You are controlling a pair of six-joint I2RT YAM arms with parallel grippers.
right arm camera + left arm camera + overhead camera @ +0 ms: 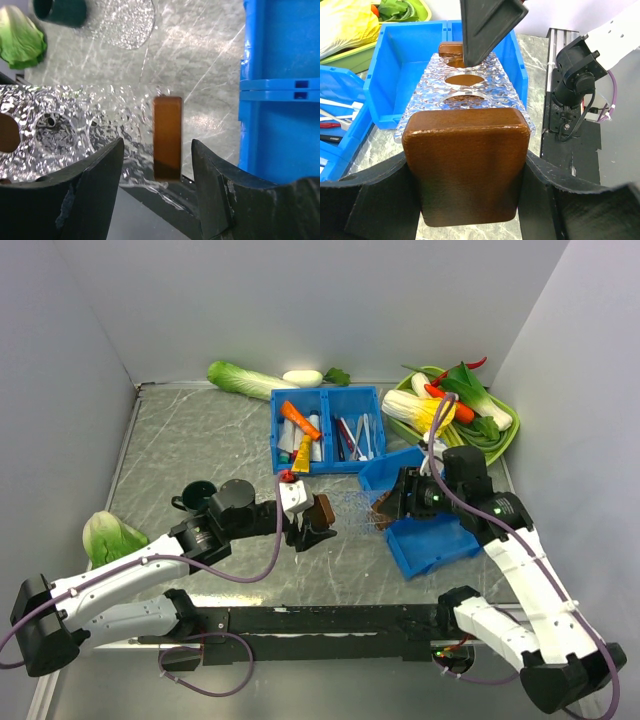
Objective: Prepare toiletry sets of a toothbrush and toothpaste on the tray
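Observation:
The clear, bumpy tray (352, 505) lies between my two grippers, with a brown wooden block at each end. My left gripper (466, 200) is shut on the near block (465, 160); the tray (512, 100) stretches away from it. My right gripper (157, 145) is open and straddles the far block (167, 130), with a gap on each side. An orange toothpaste (298, 420) and a yellow one (303, 455) lie in the divided blue bin (327, 392). A dark red toothbrush (340, 438) lies in the bin's right compartment among white ones.
Two more blue bins (430, 540) (395, 470) stand under my right arm. A green vegetable dish (505, 435) sits at the back right. A dark cup and a cabbage (110, 535) are on the left. A leafy green (240, 380) lies along the back wall.

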